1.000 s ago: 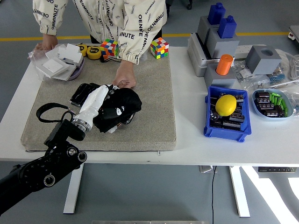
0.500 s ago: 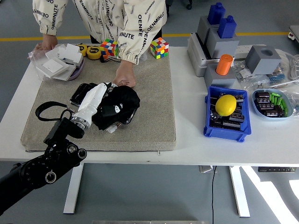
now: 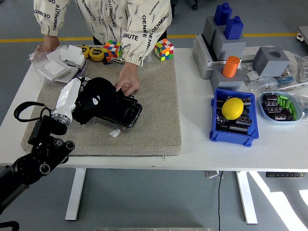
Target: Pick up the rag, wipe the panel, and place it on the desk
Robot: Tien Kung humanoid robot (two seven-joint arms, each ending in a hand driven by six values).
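A black rag (image 3: 96, 100) lies bunched on the left end of a dark glossy panel (image 3: 122, 112), which rests on a grey felt mat (image 3: 154, 101). My left hand (image 3: 79, 98), white-shelled, is shut on the rag at its left side; its fingers are buried in the cloth. The panel's right part shows bare. A person at the far side presses one hand (image 3: 127, 82) on the panel's far edge. The person's other hand (image 3: 47, 46) rests on the table at the back left. My right arm does not show.
Two colour cubes (image 3: 164, 49) and tape rolls (image 3: 97, 54) sit at the mat's far edge, white boxes (image 3: 61, 65) at its far left. A small white connector (image 3: 114, 133) lies on the mat. A blue bin (image 3: 233, 118) with a yellow ball, grey blocks and parts trays stand at the right.
My left hand has dragged the rag to the left across the panel, uncovering the panel's right part. The person's hand stays on the panel's far edge.
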